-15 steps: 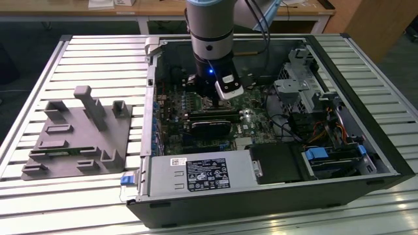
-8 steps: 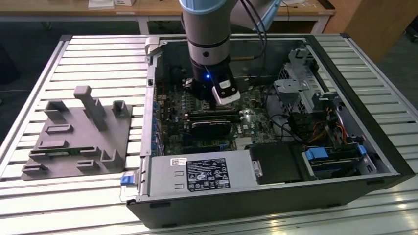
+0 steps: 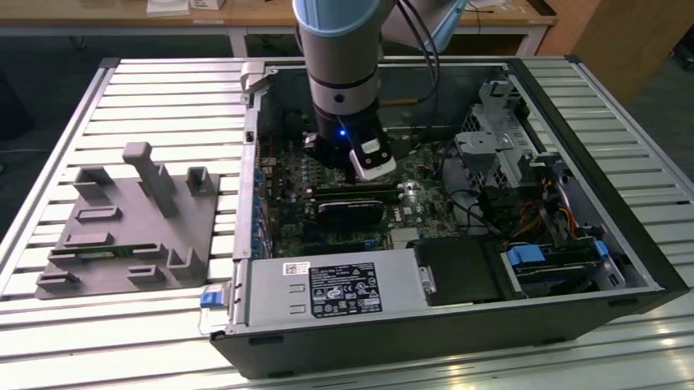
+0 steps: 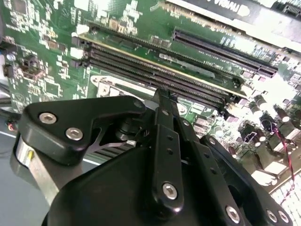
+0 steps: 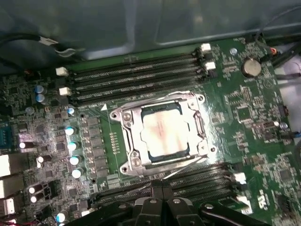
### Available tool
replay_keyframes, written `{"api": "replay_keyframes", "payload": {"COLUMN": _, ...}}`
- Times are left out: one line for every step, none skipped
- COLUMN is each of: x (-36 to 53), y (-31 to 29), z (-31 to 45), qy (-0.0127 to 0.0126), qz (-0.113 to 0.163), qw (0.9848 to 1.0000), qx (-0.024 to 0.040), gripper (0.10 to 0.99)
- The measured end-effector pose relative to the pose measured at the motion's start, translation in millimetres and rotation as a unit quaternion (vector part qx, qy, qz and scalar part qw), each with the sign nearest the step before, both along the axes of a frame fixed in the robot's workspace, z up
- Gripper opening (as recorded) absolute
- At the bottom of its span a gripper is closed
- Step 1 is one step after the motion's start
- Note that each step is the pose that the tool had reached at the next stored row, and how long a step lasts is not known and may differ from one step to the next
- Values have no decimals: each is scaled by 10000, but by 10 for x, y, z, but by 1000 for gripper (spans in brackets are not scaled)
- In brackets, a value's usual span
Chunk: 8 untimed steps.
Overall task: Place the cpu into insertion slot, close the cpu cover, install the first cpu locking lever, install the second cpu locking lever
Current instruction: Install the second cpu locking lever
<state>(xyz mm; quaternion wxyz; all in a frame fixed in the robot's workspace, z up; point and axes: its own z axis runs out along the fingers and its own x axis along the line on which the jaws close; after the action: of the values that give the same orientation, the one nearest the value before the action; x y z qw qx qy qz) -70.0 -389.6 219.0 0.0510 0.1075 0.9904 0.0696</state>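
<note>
First wrist view: cpu (image 5: 163, 133) sits in the insertion slot (image 5: 126, 123), cpu cover (image 5: 201, 126) looks shut, so we're on lever 1. Fingers (image 4: 162, 101) look clenched, empty.

A slatted metal table (image 3: 607, 97) with pale ribs spans the exterior view. Behind its far edge stands a wooden bench (image 3: 249, 16) on white legs, over a dark floor (image 3: 32, 89). Overhead light glints off the near slats.

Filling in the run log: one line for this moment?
cpu: seated in insertion slot | cpu cover: down over cpu | claw: above board beside slot, holding nothing visible
</note>
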Motion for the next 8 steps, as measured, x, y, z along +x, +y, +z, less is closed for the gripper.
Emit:
{"api": "replay_keyframes", "payload": {"x": -5, "y": 0, "z": -5, "qy": 1, "qz": 19, "qw": 10000, "qx": 36, "gripper": 106}}
{"api": "replay_keyframes", "payload": {"x": -10, "y": 0, "z": -10, "qy": 2, "qz": 39, "qw": 10000, "qx": 74, "gripper": 106}}
{"api": "replay_keyframes", "payload": {"x": -14, "y": -1, "z": -15, "qy": 3, "qz": 60, "qw": 9999, "qx": 112, "gripper": 106}}
{"api": "replay_keyframes", "payload": {"x": -17, "y": -2, "z": -22, "qy": 3, "qz": 80, "qw": 9999, "qx": 143, "gripper": 106}}
{"api": "replay_keyframes", "payload": {"x": -18, "y": -5, "z": -30, "qy": 4, "qz": 95, "qw": 9998, "qx": 162, "gripper": 106}}
{"api": "replay_keyframes", "payload": {"x": -20, "y": -10, "z": -37, "qy": 5, "qz": 106, "qw": 9998, "qx": 174, "gripper": 106}}
{"api": "replay_keyframes", "payload": {"x": -21, "y": -16, "z": -44, "qy": 5, "qz": 116, "qw": 9998, "qx": 186, "gripper": 106}}
{"api": "replay_keyframes", "payload": {"x": -23, "y": -21, "z": -52, "qy": 6, "qz": 126, "qw": 9997, "qx": 201, "gripper": 106}}
